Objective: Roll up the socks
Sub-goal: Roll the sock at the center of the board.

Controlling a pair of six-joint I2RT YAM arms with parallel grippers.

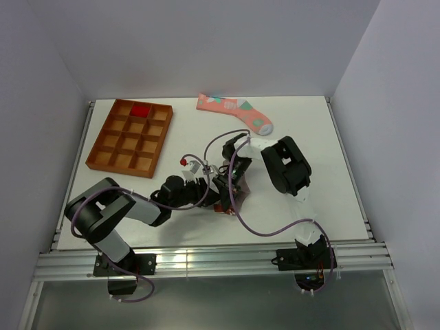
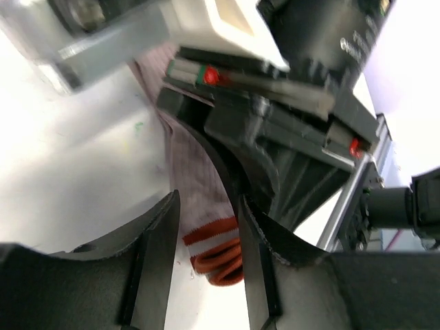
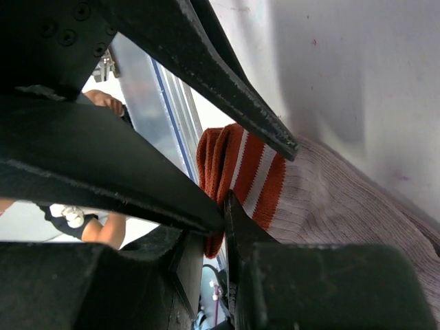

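1. At the middle of the table [image 1: 330, 172], towards its near edge, the left gripper [image 1: 206, 189] and right gripper [image 1: 232, 177] meet over the grey striped sock [image 2: 196, 172], which lies flat and is mostly hidden beneath them.
2. Its long axis runs straight away from the left jaws. The striped cuff [image 2: 214, 251] is nearest and partly curled, and the body passes under the right gripper.
3. Left jaws stand apart, straddling the cuff.
4. Right fingers [image 3: 237, 89] bracket the cuff too; whether they pinch it I cannot tell.
5. The left arm looks better placed to roll along that axis.
6. The pink sock [image 1: 237, 113] lies well apart, at the far side.
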